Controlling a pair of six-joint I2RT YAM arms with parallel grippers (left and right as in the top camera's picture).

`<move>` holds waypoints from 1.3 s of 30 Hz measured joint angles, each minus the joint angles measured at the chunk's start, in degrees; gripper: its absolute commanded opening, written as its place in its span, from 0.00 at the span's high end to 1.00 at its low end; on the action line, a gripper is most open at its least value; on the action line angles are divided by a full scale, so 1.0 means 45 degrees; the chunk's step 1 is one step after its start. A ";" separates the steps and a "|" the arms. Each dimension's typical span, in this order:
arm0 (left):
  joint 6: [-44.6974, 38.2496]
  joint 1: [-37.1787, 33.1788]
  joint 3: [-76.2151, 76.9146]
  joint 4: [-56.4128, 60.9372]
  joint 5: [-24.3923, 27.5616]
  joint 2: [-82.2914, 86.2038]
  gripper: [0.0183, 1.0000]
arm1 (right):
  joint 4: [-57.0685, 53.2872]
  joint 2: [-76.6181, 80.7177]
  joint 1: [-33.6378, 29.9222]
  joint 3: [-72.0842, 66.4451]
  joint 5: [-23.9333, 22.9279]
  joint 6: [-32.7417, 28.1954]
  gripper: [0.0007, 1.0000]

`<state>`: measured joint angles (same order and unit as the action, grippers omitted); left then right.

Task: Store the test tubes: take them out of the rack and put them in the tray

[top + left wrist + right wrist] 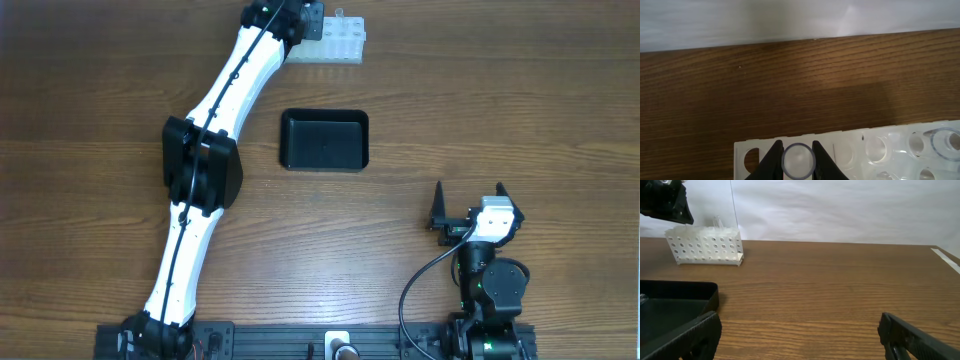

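While the left arm is stretched way up the table (pixel 520 100), the left gripper (pixel 796 145) sits at the near-corner end of the white rack (pixel 340 42). Its fingers (pixel 774 156) are pinched in narrow on either side of a clear test tube (pixel 798 161). That tube is seated in its hole, and you only get its round rim from above. A second tube (pixel 945 144) stands further along the rack, partly cut off at the frame edge. The rack's lower rows run out of the left wrist shot too, so I can't tell how many holes are filled.

The rack sits close to the table's far edge, with a pale backdrop (pixel 840 210) right behind it. The black tray (pixel 325 113) lies well apart from the rack, toward the arm bases, with bare wood all around it. Its inside is hard to make out, just dark and glossy.

The right gripper (pixel 470 200) is parked near its own base, well clear of the tray, fingers spread wide and holding nothing.
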<state>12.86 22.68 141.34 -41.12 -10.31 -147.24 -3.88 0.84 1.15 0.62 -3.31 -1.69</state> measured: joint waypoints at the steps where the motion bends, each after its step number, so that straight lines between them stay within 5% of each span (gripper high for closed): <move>1: -0.0005 0.0000 0.0000 0.0000 0.0000 0.0000 0.87 | 0.0000 0.0000 0.0000 0.0000 0.0000 -0.0005 0.01; 39: -0.0005 0.0107 0.0908 -0.0044 -0.0005 -0.0024 0.96 | 0.0000 0.0000 0.0000 0.0000 0.0000 -0.0010 0.01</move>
<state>12.84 23.16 145.43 -41.32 -10.33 -147.35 -3.88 0.84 1.15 0.62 -3.31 -1.74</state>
